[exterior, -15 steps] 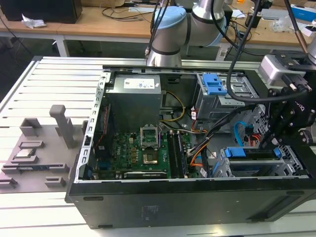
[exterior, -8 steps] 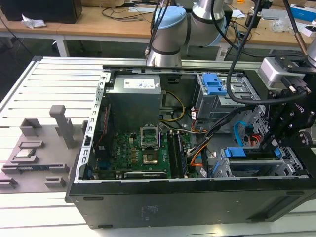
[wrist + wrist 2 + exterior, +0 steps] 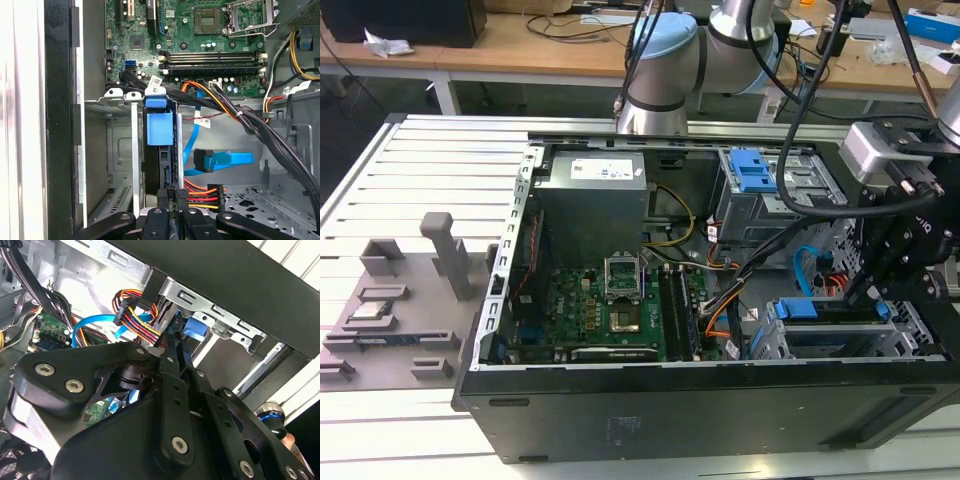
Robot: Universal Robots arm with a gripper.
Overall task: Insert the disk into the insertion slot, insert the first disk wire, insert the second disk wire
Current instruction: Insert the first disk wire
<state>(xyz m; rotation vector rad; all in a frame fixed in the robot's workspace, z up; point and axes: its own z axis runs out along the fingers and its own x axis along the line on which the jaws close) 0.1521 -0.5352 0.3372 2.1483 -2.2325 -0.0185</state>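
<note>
My gripper [image 3: 173, 196] [image 3: 171, 347] is nearest, shown in both wrist views. The fingers are clenched together on the black end plug of the power wire [image 3: 198, 198], a bundle of red, orange and yellow leads. I hold the plug just beside the near end of the disk [image 3: 160, 129], a silver drive in a bright blue plastic frame. I can't tell if the plug touches it.

The disk is seated in the insertion slot [image 3: 117, 150], a silver perforated sheet-metal cage. Its blue handle tab is at the end away from me.

A blue flat cable [image 3: 227, 160] with a dark connector lies loose near the disk, apart from it. A thick black cable bundle [image 3: 260, 132] runs past it. Beyond that is the green motherboard [image 3: 200, 30].

In the exterior view a black computer case [image 3: 670, 420] lies open on a grey slatted table [image 3: 430, 160]. I hang over the cage at the exterior view's right. A grey drive cage with blue latches [image 3: 760, 180] is further back. A grey power supply box [image 3: 595, 185] sits toward the exterior view's left.
</note>
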